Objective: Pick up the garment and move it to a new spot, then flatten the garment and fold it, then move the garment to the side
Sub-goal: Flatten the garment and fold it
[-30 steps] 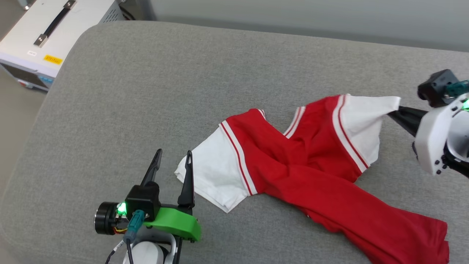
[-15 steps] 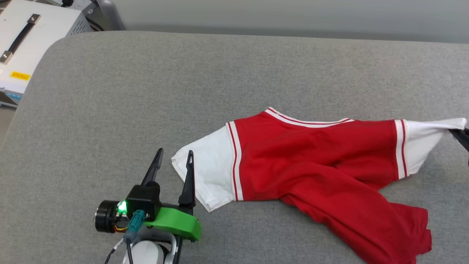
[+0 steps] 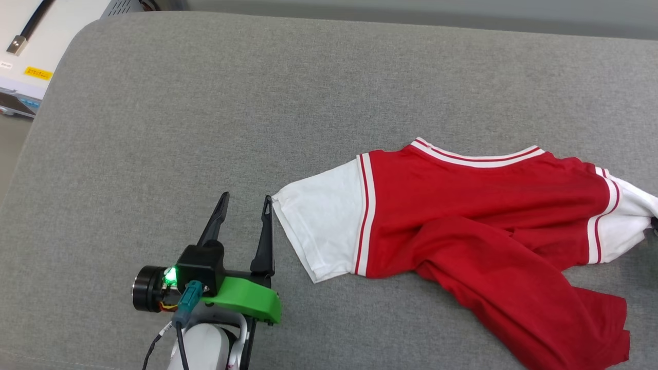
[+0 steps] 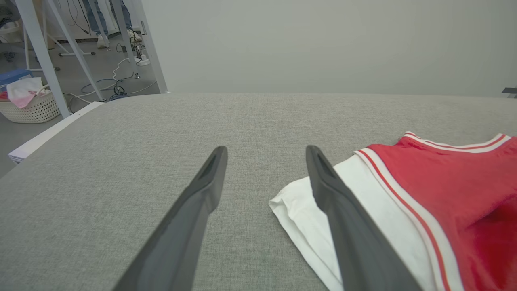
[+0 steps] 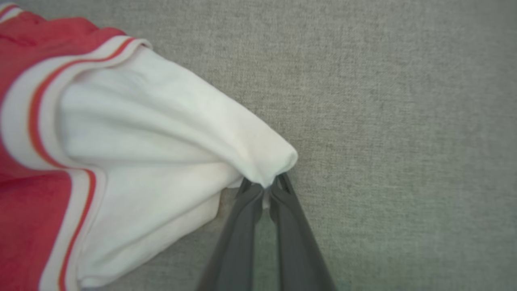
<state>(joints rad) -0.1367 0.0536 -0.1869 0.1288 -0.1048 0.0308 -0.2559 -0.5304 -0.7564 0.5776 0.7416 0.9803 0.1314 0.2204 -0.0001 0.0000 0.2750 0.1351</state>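
Right gripper (image 5: 264, 189) pinches garment (image 5: 153, 133) (sleeve, seemingly).

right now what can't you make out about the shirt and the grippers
- Shirt hem: head view, cut off by the bottom edge.
- Right gripper body: head view, past the right edge; the wrist view shows it shut on the white sleeve tip.
- Left gripper, open: wrist view, its finger covers part of the other sleeve, so touch is unclear.
- Any print: the red body is folded over itself.

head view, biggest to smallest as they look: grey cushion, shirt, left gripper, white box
grey cushion
shirt
left gripper and white box: look about alike, so unranked; the frame cuts the box off
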